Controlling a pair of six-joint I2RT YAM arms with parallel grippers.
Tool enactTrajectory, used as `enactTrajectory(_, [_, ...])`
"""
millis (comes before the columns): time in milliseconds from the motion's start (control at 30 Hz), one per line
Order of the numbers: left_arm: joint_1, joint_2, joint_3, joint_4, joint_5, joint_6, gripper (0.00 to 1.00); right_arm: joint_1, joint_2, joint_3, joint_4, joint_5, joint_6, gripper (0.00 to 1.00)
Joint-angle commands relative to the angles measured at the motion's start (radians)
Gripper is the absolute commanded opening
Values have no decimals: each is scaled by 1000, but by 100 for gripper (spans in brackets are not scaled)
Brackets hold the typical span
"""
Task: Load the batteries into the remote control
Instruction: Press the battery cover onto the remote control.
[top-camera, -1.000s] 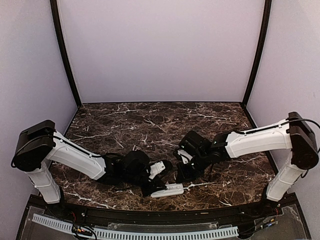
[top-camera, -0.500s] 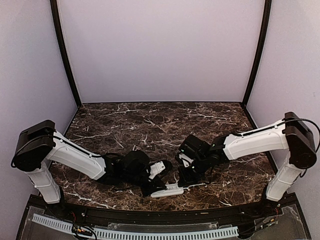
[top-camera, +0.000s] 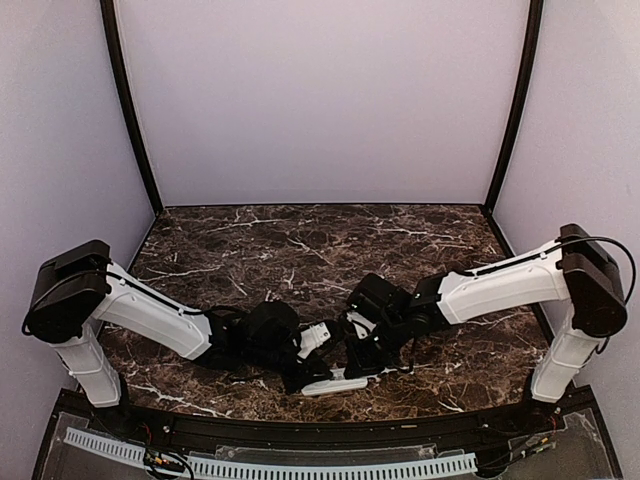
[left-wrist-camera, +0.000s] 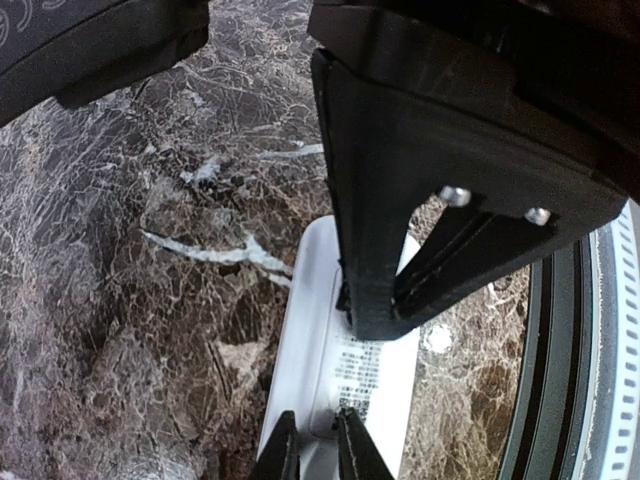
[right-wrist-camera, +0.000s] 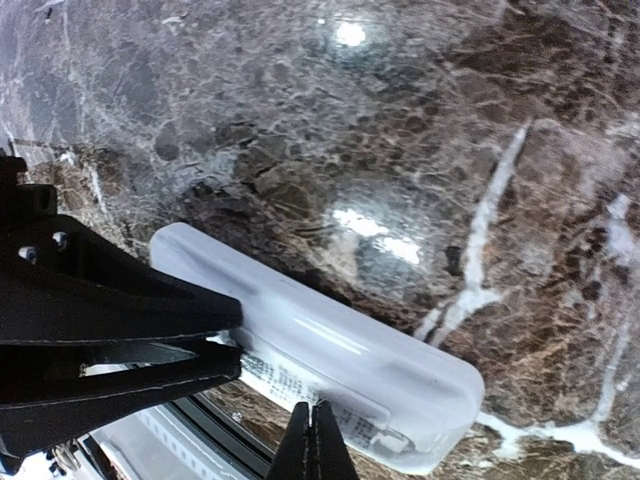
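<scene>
The remote control lies back up near the table's front edge, a printed label on its white back. My left gripper is shut on one end of it; in the left wrist view the tips pinch its edge. My right gripper is shut, its joined tips resting on the labelled back of the remote. From the right wrist the left fingers show clamped over the remote's far end. The batteries are out of view.
The dark marble table ends at a black front rail, with a white slotted duct beyond it. Pale walls close in the back and both sides.
My right arm has moved left and down, bringing its shut gripper onto the remote. The left gripper keeps its hold and has barely moved.
</scene>
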Motion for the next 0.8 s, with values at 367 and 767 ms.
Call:
enactTrajectory(367, [-11, 13, -36, -143, -6, 13, 13, 13, -40, 198, -381, 217, -31, 45])
enactTrajectory(767, [-11, 13, -37, -144, -6, 13, 13, -1, 59, 184, -332, 127, -70, 49])
